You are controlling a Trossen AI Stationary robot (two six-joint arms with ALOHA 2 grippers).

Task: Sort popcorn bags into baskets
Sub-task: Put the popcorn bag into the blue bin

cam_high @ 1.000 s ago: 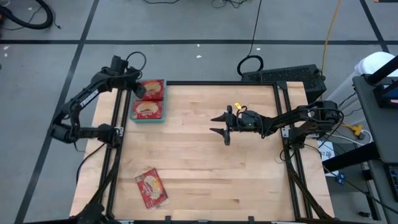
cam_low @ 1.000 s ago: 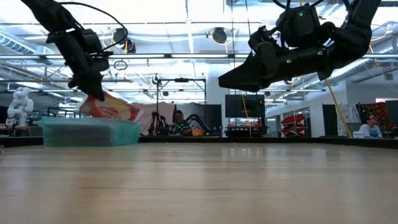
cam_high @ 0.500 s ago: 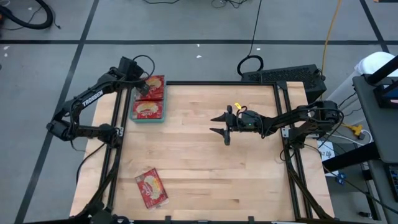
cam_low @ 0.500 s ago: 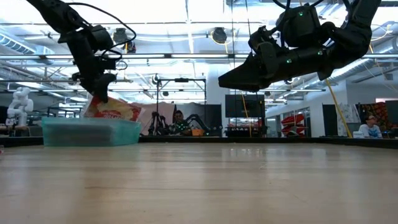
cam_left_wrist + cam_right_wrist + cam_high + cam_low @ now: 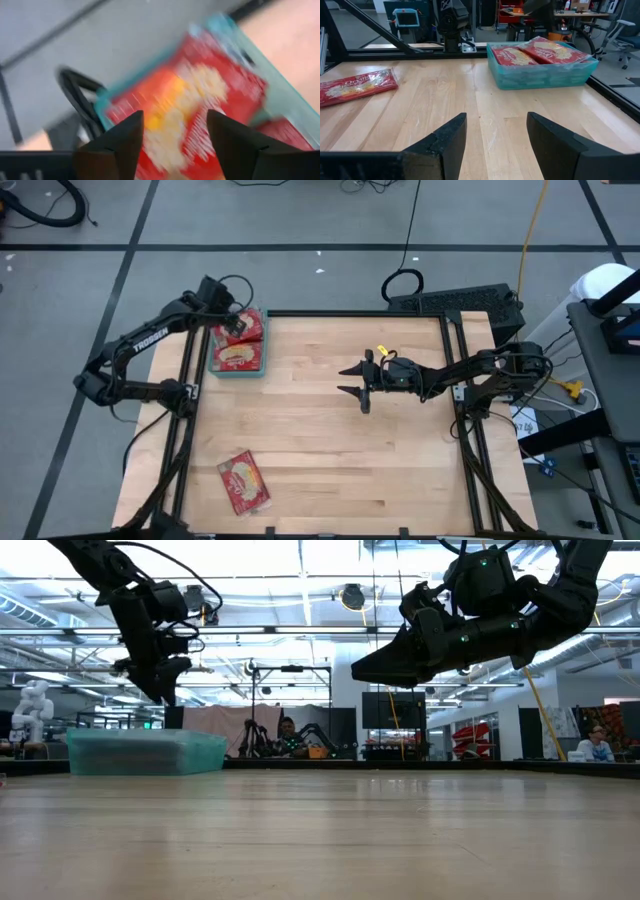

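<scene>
As seen: ~2 bags [image 5: 238, 340] in tray [image 5: 237, 370], 1 bag [image 5: 244, 481] loose.

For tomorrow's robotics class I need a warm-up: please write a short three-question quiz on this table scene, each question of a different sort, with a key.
1. True or false: the red popcorn bag near the table's front edge lies inside the shallow teal-green plastic tray.
2. How many red bags show in the tray in the right wrist view? A) none B) two C) five
3. Fill in: the left gripper hangs open above the ____, while the right gripper hovers open over the bare wooden table near its middle.

Key:
1. False; it lies on the table, apart from the tray.
2. B
3. tray
</scene>
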